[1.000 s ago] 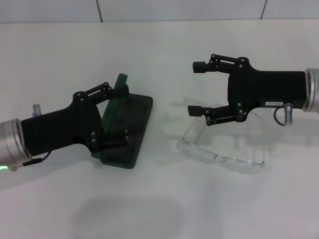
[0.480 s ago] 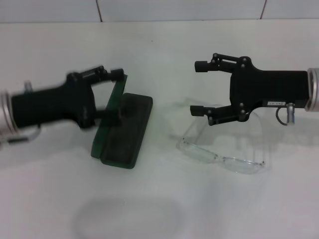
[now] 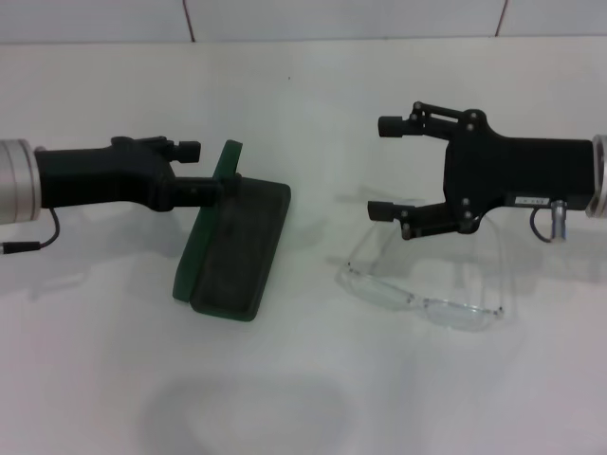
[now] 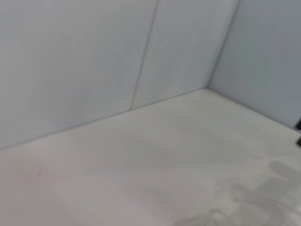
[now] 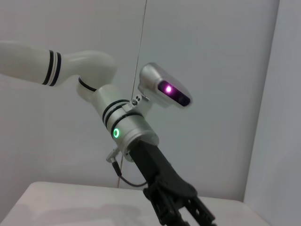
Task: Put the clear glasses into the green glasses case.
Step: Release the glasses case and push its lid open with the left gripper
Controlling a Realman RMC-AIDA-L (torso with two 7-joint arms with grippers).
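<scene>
The green glasses case (image 3: 235, 248) lies open left of centre in the head view, its lid (image 3: 226, 159) tilted up along its left side and the dark inside showing. My left gripper (image 3: 204, 171) is open and rolled on its side, its lower finger (image 3: 211, 190) above the raised lid. The clear glasses (image 3: 422, 301) rest on the table at the right, lens toward me and arms pointing away. My right gripper (image 3: 384, 168) hovers open high above the glasses' far left arm, holding nothing. The right wrist view shows only my left arm (image 5: 127, 129).
The white table (image 3: 303, 398) runs back to a tiled wall (image 3: 341, 17). The left wrist view shows only bare table (image 4: 155, 169) and a wall corner (image 4: 207, 84). Roughly a hand's width of table separates the case from the glasses.
My left gripper has moved toward the far side of the table and rolled onto its side. The lid stays raised. The right gripper has drifted slightly right. The glasses have not moved.
</scene>
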